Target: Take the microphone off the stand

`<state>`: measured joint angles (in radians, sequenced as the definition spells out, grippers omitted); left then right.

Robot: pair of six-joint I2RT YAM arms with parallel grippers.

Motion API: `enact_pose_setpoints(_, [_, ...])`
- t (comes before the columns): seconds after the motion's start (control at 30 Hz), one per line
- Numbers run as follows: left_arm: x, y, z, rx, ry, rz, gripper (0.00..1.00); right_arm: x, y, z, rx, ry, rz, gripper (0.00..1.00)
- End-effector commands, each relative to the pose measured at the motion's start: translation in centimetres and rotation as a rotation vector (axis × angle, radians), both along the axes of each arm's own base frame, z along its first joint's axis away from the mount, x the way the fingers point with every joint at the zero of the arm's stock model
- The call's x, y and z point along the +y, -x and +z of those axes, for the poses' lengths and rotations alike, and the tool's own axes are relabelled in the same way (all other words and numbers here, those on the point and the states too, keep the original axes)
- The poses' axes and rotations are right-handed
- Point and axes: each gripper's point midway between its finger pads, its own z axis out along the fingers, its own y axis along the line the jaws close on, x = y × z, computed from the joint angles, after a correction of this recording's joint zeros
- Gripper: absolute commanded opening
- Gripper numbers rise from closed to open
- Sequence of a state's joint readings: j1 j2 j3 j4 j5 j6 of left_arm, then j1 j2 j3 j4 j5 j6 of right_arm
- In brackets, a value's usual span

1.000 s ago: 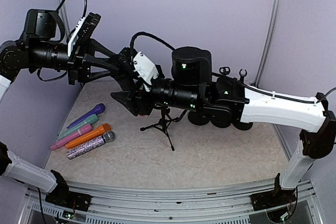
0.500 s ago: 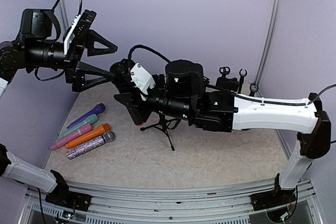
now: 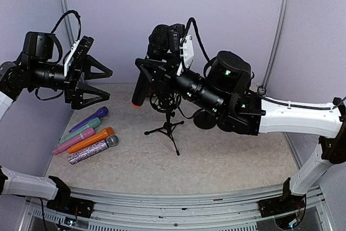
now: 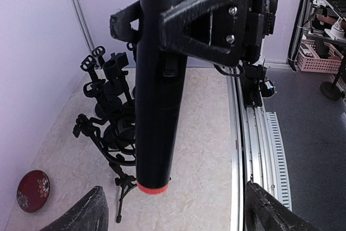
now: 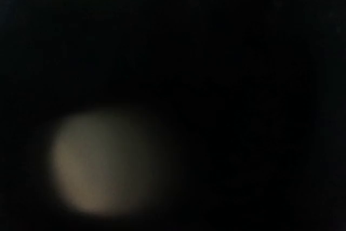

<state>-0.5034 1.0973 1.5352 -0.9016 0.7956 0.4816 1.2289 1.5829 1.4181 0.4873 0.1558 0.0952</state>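
The right gripper (image 3: 147, 73), upper centre of the overhead view, is clamped on the black microphone (image 3: 140, 89), which tilts red end down, up-left of and apart from the tripod stand (image 3: 168, 126) at mid-frame. At left, the left gripper (image 3: 102, 84) has its fingers spread apart. Coloured microphones (image 3: 86, 136) lie at lower left.

Open table (image 3: 232, 155) right of stand (image 3: 168, 127), loose microphones (image 3: 86, 138) (lying side by side) blocking left
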Motion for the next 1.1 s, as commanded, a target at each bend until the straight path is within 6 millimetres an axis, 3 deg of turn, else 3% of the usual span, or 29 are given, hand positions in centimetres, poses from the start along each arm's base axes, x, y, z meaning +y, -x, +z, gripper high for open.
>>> enact_pose_setpoints(0.0, [-1.3, 0.0, 1.1, 0.023, 0.072, -0.067, 0.80, 1.1, 1.1, 3.8, 0.016, -0.181, 0.120, 0.00])
enact_pose_setpoints(0.27, [-2.2, -0.1, 0.2, 0.053, 0.062, -0.087, 0.60, 4.8, 1.3, 2.3, 0.038, -0.180, 0.222, 0.00])
enact_pose_setpoints(0.47, [-2.1, -0.5, -1.0, 0.067, 0.042, -0.069, 0.49, 6.2, 1.4, 2.2, 0.031, -0.178, 0.254, 0.00])
enact_pose_setpoints(0.63, [-1.8, -0.9, -2.0, 0.069, 0.020, -0.049, 0.33, 6.6, 1.5, 1.6, 0.035, -0.171, 0.267, 0.00])
enact_pose_setpoints(0.7, [-1.7, -0.9, -2.1, 0.064, 0.017, -0.045, 0.35, 6.6, 1.6, 1.6, 0.032, -0.169, 0.270, 0.00])
enact_pose_setpoints(0.8, [-1.6, -0.7, -2.2, 0.063, 0.013, -0.050, 0.60, 6.4, 1.6, 1.6, 0.030, -0.165, 0.267, 0.00])
enact_pose_setpoints(0.83, [-1.6, -0.6, -2.3, 0.064, 0.010, -0.054, 0.63, 6.3, 1.7, 1.6, 0.028, -0.165, 0.267, 0.00])
enact_pose_setpoints(0.97, [-1.4, -0.1, -3.0, 0.068, -0.009, -0.071, 0.70, 6.2, 1.7, 1.7, 0.020, -0.159, 0.266, 0.00])
enact_pose_setpoints(1.07, [-1.4, -0.4, -3.1, 0.067, -0.010, -0.059, 0.65, 6.4, 1.9, 1.6, 0.019, -0.157, 0.278, 0.00])
